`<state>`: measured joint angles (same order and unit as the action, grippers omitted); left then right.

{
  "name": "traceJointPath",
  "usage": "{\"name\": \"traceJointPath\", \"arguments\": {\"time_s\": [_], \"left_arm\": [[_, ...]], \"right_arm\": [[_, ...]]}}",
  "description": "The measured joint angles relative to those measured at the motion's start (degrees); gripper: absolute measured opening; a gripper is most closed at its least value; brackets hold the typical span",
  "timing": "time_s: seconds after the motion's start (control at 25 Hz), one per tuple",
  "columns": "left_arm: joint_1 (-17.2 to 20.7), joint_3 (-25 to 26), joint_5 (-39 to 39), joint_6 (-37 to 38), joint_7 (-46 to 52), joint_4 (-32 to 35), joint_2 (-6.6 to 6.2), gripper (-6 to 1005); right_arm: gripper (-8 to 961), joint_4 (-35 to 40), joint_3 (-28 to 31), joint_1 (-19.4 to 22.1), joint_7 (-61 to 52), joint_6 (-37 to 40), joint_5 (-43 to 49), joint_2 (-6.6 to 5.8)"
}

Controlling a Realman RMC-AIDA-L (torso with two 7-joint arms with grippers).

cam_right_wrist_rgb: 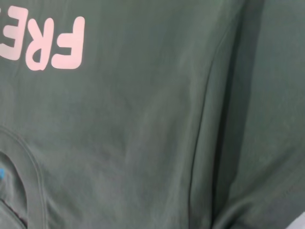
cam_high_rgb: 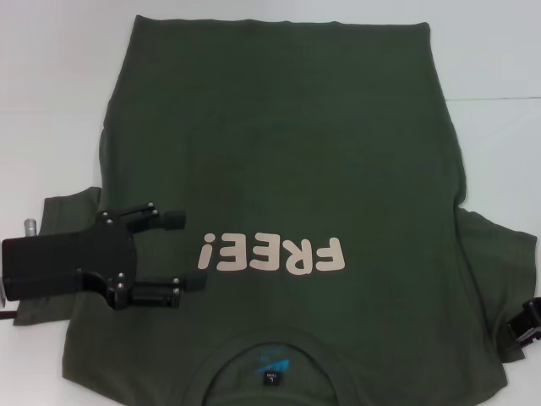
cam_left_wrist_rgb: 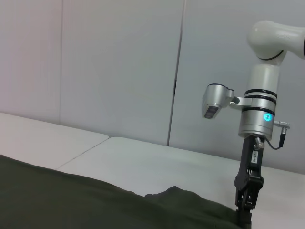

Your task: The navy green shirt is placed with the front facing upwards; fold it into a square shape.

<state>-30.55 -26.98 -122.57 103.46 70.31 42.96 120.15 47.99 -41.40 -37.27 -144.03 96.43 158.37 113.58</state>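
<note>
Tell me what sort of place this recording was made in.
Probably a lab or test cell, not a home: a plain white table bearing only the navy green shirt, bare grey wall panels behind, and the left gripper open over the shirt's chest.

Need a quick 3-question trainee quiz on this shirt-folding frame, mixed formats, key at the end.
1. True or false: the dark olive-green cotton T-shirt lies with its cream lettering facing up.
2. Which gripper hovers open over the shirt's chest area? A) left gripper B) right gripper
3. Fill in: the collar with the blue-marked neck label is on the side ____ the robot.

Key: 1 true; 2 A; 3 nearest. The right gripper sits at the shirt's sleeve edge, at the frame edge in the head view.
</note>
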Motion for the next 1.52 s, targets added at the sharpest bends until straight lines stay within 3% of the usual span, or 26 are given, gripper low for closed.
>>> {"name": "traceJointPath", "arguments": {"time_s": [0.12,0.36,0.56,0.88,1.2,1.52], "left_arm": [[-0.02,0.0,0.03,-0.31,0.0,-0.04,0.0,933],[-0.07,0.0,0.06,-0.46,0.0,-0.07,0.0,932],[-0.19,0.0,0.06,-0.59,0.0,-0.08,0.0,932],[-0.61,-0.01,0.06,-1.11,-0.05,-0.16,0.03,932],[-0.86,-0.01,0.06,-1.16,-0.08,-0.16,0.16,933],[-1.19,0.0,0.06,-1.16,-0.09,-0.16,0.52,932]], "right_arm": [[422,0.33,-0.02,-0.15,0.35,0.14,0.12,-0.04],[148,0.4,-1.19,-0.49,0.5,0.18,0.29,-0.11],[60,0.43,-1.58,-0.61,0.79,0.02,0.3,-0.12],[25,0.56,-1.59,-0.53,1.57,-0.47,0.37,-0.17],[20,3.26,-1.11,1.26,1.63,-1.35,0.7,-1.35],[18,5.67,-0.96,3.64,1.79,-2.58,1.15,-1.72]]}}
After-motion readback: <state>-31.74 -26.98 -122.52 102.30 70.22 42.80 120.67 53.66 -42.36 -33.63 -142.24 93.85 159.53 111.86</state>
